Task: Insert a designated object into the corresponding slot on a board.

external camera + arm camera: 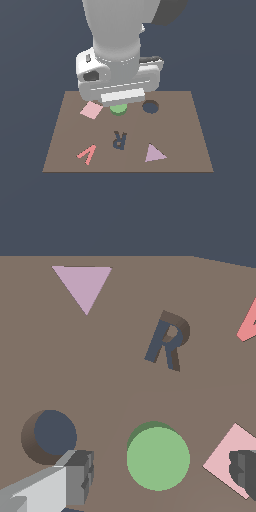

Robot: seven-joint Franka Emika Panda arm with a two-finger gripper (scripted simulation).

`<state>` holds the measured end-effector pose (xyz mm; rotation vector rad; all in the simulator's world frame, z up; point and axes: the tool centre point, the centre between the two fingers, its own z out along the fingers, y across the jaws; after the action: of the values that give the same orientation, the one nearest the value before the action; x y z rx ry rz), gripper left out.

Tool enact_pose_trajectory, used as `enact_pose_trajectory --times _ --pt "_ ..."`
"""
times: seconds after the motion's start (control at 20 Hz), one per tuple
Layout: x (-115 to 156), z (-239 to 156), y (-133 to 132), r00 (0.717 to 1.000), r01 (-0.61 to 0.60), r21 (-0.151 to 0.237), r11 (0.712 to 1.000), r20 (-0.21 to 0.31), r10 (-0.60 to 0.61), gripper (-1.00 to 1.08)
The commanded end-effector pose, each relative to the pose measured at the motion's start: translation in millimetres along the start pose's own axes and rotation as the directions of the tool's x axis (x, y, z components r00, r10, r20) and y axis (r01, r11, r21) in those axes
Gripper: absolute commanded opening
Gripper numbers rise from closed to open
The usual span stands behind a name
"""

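The green disc (118, 109) lies flat on the brown board (185, 135), near its far edge, mostly hidden under my hand in the exterior view. In the wrist view the disc (158, 458) lies between my two fingers, one grey fingertip (80, 476) on one side and one (245, 472) on the other, neither touching it. My gripper (162, 476) is open and low over the disc. The dark round slot (150, 106) is empty, just to the exterior view's right of the disc; it also shows in the wrist view (50, 436).
On the board are a pink square (91, 110) beside the disc, a dark letter R (119, 139), a lilac triangle (154, 153) and a pink V shape (87, 154). One fingertip hangs over the pink square's corner (222, 461).
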<state>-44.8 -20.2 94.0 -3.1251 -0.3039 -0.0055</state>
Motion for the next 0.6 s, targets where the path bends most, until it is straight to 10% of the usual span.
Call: enact_pose_trajectory --times 0.0,0.55 --pt "-9.2 14.9 2.1 1.0 0.031 0.0 1.0 0.001 -0.031 1.0" --pt "-24.7 43.8 8.5 0.996 0.087 -0.001 0.996 0.004 -0.087 1.0"
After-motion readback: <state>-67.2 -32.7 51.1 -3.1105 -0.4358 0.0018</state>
